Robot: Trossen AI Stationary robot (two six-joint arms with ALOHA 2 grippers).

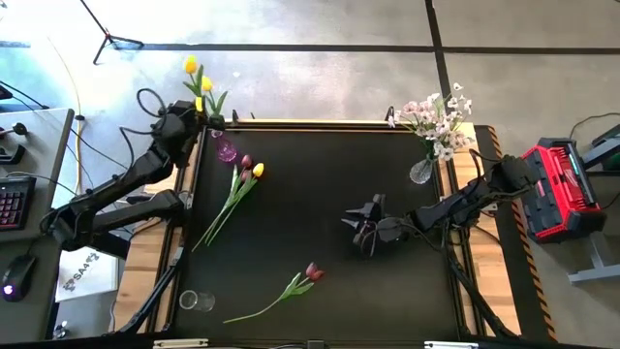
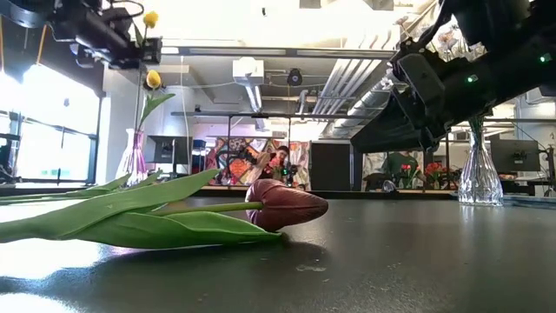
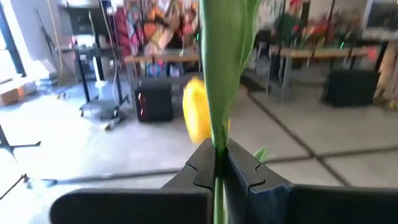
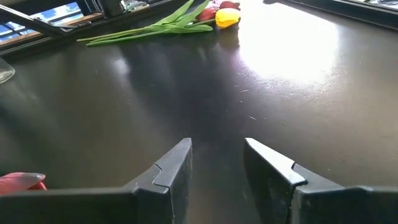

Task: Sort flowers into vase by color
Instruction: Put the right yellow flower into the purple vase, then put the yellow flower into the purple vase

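Fingers of the left gripper (image 3: 219,171) were clamped on the green stem of a yellow tulip (image 1: 191,66), held above the purple vase (image 1: 226,150) at the counter's (image 1: 320,165) far left corner. Fingers of the right gripper (image 4: 217,168) stood apart, hovering low over the counter's middle. Two red tulips and a yellow one (image 1: 250,167) lay together on the left; two more red tulips (image 1: 313,272) lay near the front. Pale blossoms (image 1: 436,116) filled a clear vase (image 1: 421,171) at right. Each flower looked light, its stem thin and bendy; mid-stem seemed the safest hold, away from the soft head.
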